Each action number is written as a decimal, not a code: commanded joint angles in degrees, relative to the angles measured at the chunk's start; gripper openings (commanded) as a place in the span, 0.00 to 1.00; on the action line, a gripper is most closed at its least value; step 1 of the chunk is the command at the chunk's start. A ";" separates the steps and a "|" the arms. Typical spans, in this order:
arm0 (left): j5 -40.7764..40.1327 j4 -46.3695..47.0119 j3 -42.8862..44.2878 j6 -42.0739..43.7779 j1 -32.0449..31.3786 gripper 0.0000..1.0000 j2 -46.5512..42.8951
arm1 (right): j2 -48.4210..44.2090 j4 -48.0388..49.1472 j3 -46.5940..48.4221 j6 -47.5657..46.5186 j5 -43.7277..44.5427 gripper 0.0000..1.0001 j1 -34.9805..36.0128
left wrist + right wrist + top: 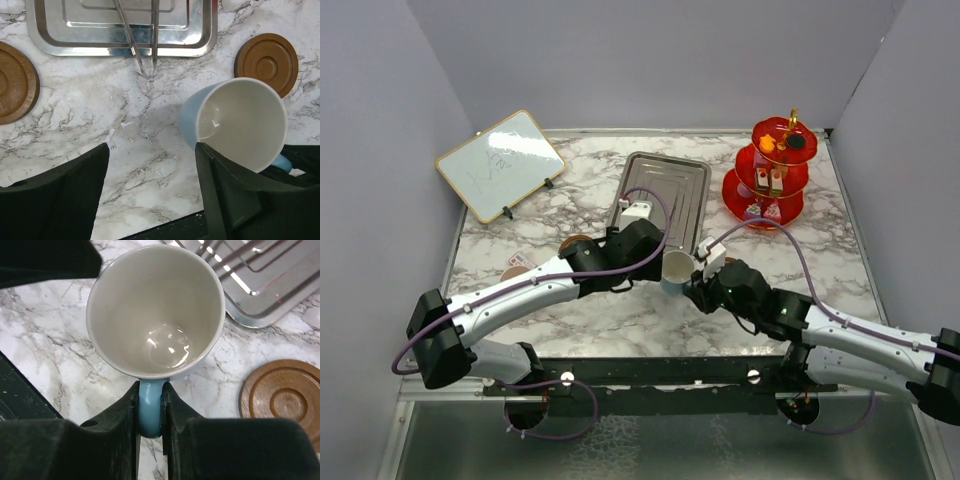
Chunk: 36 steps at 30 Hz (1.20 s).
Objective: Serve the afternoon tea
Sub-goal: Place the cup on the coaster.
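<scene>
The blue cup point(675, 272), white inside, is held by its handle point(150, 410) in my shut right gripper point(150, 390) near the table's middle. In the left wrist view the cup point(240, 120) is tilted, its rim beside my right finger point(230, 200). My left gripper point(152, 150) is open and empty over the marble, just left of the cup point(155, 310). One brown saucer point(266, 62) lies right of the cup and also shows in the right wrist view point(285, 400). A second saucer point(12, 82) lies to the left. The red three-tier stand point(770, 170) with cake pieces stands at the back right. The pink cup is not clearly visible.
The steel tray point(660, 195) lies behind the grippers, with metal tongs point(145, 45) reaching over its near edge. A wood-framed whiteboard point(500, 165) stands at the back left. A small pinkish-brown item point(516, 264) is half hidden by the left arm. Grey walls enclose the table.
</scene>
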 commanded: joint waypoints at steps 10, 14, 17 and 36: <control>-6.00 1.49 -5.65 4.69 -0.04 0.93 -8.41 | -11.39 -6.88 -1.92 6.73 22.87 0.01 -0.22; -6.61 1.16 -6.67 4.75 0.37 0.96 -9.58 | -12.08 -9.32 -2.44 10.62 26.65 0.01 -0.17; -6.71 0.98 -7.14 4.75 0.66 0.97 -10.27 | -11.28 -11.20 -1.89 13.58 29.73 0.01 -0.22; -4.27 -0.94 -8.71 12.21 11.40 0.99 -12.54 | -4.41 -14.60 -4.12 33.65 36.55 0.01 -0.26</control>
